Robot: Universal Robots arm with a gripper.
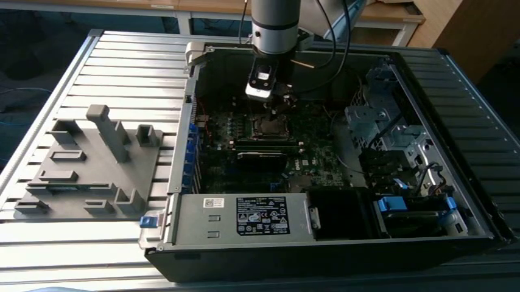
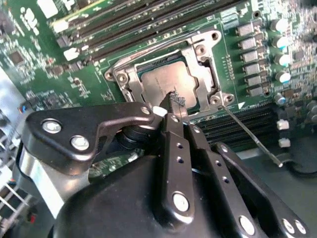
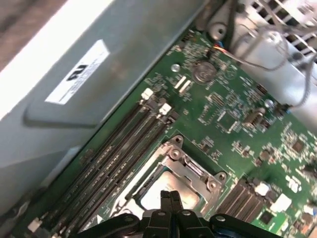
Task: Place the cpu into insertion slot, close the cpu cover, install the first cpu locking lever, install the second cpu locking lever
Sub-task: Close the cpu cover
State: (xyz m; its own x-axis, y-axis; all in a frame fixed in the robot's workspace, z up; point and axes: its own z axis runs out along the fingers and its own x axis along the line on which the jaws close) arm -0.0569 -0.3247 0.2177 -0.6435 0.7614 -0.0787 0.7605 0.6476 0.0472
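Note:
The cpu [image 2: 161, 82] lies flat in the insertion slot, dull silver top up. The silvery cpu cover [image 2: 200, 62] is folded down around it, its square opening framing the chip. A thin metal locking lever [image 2: 250, 134] sticks out from the socket's corner, away from the frame. My gripper [image 2: 174, 101] hangs just above the cpu's edge, shut with its fingers pressed together and nothing between them. In the first wrist view the gripper [image 3: 171, 195] hovers over the cpu [image 3: 151, 191] and the cover [image 3: 190, 166]. From outside, the gripper [image 1: 274, 104] is just above the socket [image 1: 270, 126].
Long black memory slots [image 2: 148, 22] run beside the socket on the green motherboard [image 3: 233, 114]. A row of capacitors [image 2: 280, 49] stands on the other side. The open computer case [image 1: 479, 201] holds a power supply [image 1: 243, 216] and drive cage [image 1: 374, 121]. A grey fixture plate [image 1: 89, 164] lies on the exterior view's left.

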